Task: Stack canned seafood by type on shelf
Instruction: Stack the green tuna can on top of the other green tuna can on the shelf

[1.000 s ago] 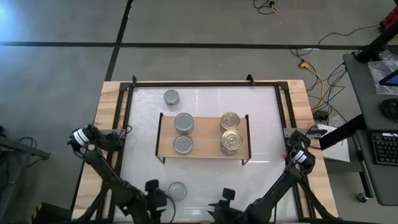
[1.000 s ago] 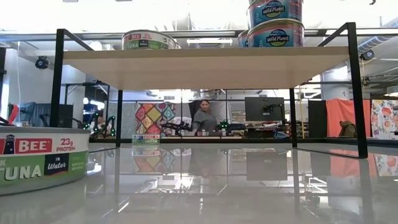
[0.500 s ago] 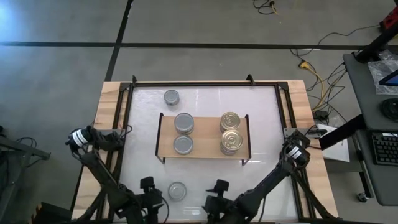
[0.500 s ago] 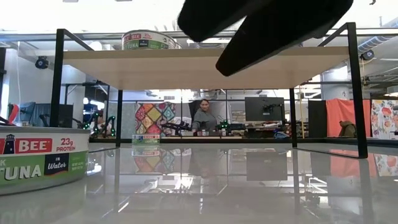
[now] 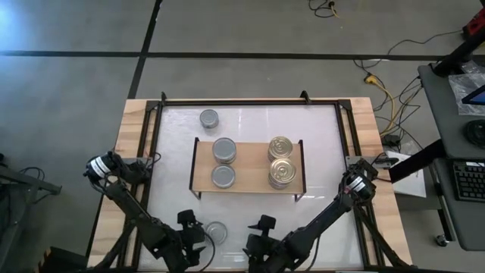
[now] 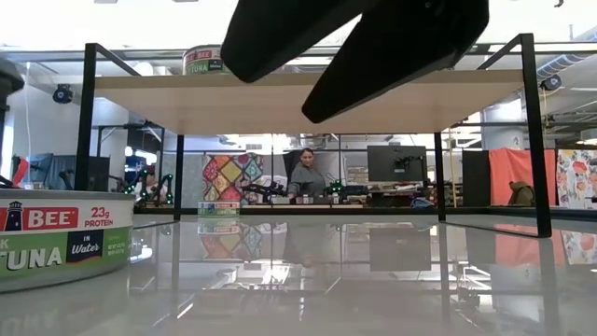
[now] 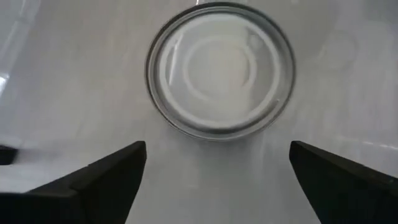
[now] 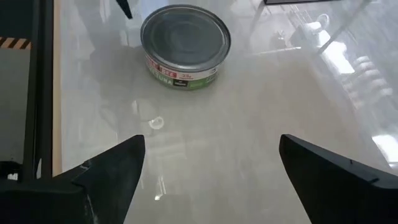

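A silver-topped can (image 5: 216,231) stands on the white tabletop near its front edge; it also shows in the left wrist view (image 7: 221,78) and the low view (image 6: 61,238). My left gripper (image 5: 189,225) hovers open just left of it, fingers (image 7: 112,177) short of the can. My right gripper (image 5: 261,229) is open to the can's right, with the can (image 8: 185,46) ahead of it. The wooden shelf (image 5: 246,186) carries two silver cans (image 5: 224,149) on its left half and gold-topped cans (image 5: 281,172) on its right half.
Another silver can (image 5: 209,118) stands on the tabletop beyond the shelf's far left corner. A black frame (image 5: 227,101) runs round the table. In the low view my right gripper (image 6: 354,37) hides the shelf's right cans. A person sits in the room beyond the table.
My right gripper has moved forward toward the shelf, closer to the near can, and has come into the top of the low view. My left gripper has edged a little toward the same can. No can has moved.
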{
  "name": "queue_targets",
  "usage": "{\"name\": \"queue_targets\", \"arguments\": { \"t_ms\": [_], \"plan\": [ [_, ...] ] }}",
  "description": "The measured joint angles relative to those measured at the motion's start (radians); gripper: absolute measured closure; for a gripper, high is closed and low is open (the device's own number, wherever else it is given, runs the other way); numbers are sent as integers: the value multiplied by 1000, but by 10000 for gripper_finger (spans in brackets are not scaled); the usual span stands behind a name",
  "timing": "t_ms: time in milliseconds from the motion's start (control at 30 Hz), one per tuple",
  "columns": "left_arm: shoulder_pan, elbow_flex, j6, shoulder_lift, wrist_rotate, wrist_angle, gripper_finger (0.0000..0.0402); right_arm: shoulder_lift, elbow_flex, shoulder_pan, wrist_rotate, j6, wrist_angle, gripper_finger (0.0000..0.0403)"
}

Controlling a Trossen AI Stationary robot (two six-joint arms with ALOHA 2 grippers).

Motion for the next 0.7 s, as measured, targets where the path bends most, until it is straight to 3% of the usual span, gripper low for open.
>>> {"name": "queue_targets", "arguments": {
  "t_ms": [167, 300, 700],
  "plan": [
    [14, -61, 29, 0, 0, 153, 15, 1, -4, -36, -52, -28, 55, 40],
    [32, -111, 78, 0, -1, 303, 15, 1, -4, -77, -28, 2, 118, 40],
    [30, -122, 105, 106, -84, 382, 15, 47, 9, -30, 46, 229, 88, 57]
  ]
}}
